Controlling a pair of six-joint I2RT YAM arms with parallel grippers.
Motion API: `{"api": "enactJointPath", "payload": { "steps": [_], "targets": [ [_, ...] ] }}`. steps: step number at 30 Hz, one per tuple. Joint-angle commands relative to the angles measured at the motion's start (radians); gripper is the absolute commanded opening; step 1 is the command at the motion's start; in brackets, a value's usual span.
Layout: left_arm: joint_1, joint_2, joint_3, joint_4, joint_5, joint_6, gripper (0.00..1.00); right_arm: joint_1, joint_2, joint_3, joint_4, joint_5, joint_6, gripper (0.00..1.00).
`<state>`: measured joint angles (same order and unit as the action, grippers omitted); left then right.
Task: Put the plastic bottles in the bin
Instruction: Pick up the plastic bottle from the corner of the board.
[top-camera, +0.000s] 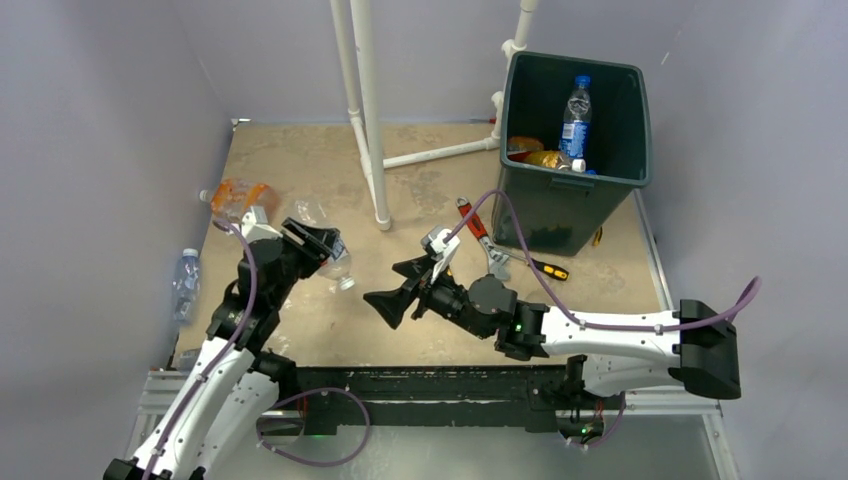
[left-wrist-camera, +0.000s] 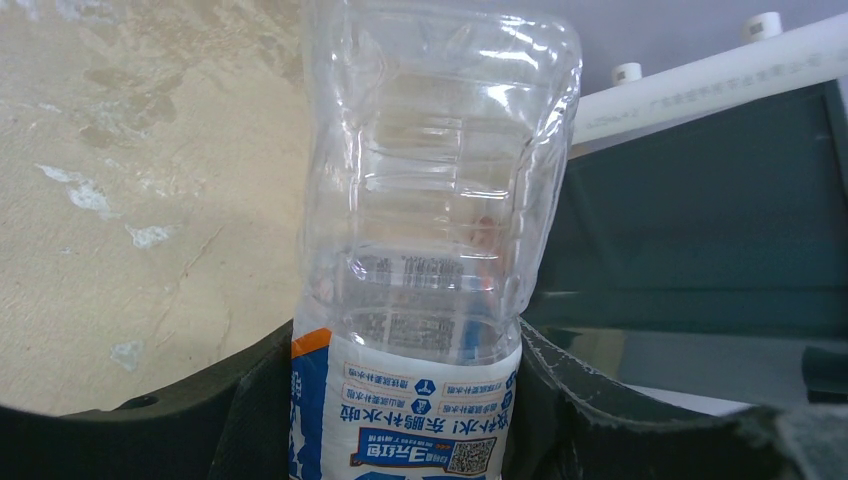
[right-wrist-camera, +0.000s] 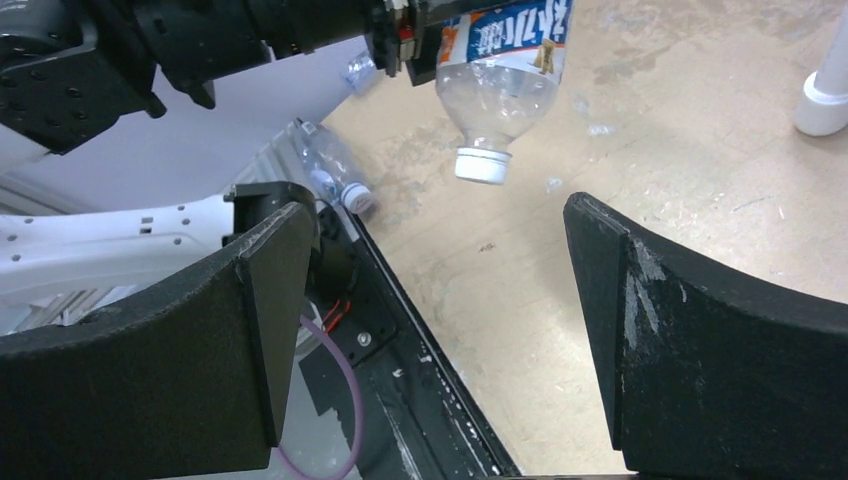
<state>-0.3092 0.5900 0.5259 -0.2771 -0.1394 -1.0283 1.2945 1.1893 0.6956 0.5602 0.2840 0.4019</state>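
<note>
My left gripper (top-camera: 322, 250) is shut on a clear plastic bottle (left-wrist-camera: 435, 190) with a blue and white label. It grips the bottle at the label, above the table's left half. The bottle's white cap (right-wrist-camera: 483, 166) points down and to the right. My right gripper (top-camera: 392, 286) stands open and empty just right of that bottle, its wide fingers (right-wrist-camera: 640, 330) aimed at it. The dark green bin (top-camera: 560, 205) stands at the far right. It holds a blue-labelled bottle (top-camera: 575, 110) and an orange bottle (top-camera: 545, 158). An orange-tinted bottle (top-camera: 235, 197) lies at the table's left edge.
The held bottle's clear body sticks out behind the left gripper. Another bottle (top-camera: 185, 283) lies off the table's left edge. A red-handled wrench (top-camera: 470, 222) and a yellow-and-black screwdriver (top-camera: 548, 270) lie in front of the bin. A white pipe frame (top-camera: 368, 110) rises mid-table.
</note>
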Motion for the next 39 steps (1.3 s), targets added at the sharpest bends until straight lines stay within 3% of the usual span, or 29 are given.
{"api": "enactJointPath", "payload": {
  "steps": [1,8,15,22,27,39],
  "targets": [
    [-0.004,0.007,0.141,-0.025,0.015,0.057,0.33,-0.001,-0.044,-0.012,0.071,0.072,0.011,0.95],
    [-0.004,0.027,0.268,-0.065,-0.030,0.137,0.34,-0.001,-0.043,0.001,0.040,0.067,0.015,0.96],
    [-0.002,0.048,0.327,0.070,0.082,0.180,0.34,-0.001,-0.108,-0.004,0.063,0.010,0.042,0.97],
    [-0.003,0.003,0.283,0.277,0.201,0.099,0.34,-0.001,-0.104,0.030,0.083,-0.033,-0.001,0.97],
    [-0.004,-0.029,0.256,0.372,0.242,0.036,0.34,-0.003,-0.017,0.111,0.093,-0.056,0.017,0.97],
    [-0.002,-0.107,0.268,0.323,0.246,0.090,0.34,-0.011,0.223,0.355,0.103,-0.121,0.099,0.93]
  ]
}}
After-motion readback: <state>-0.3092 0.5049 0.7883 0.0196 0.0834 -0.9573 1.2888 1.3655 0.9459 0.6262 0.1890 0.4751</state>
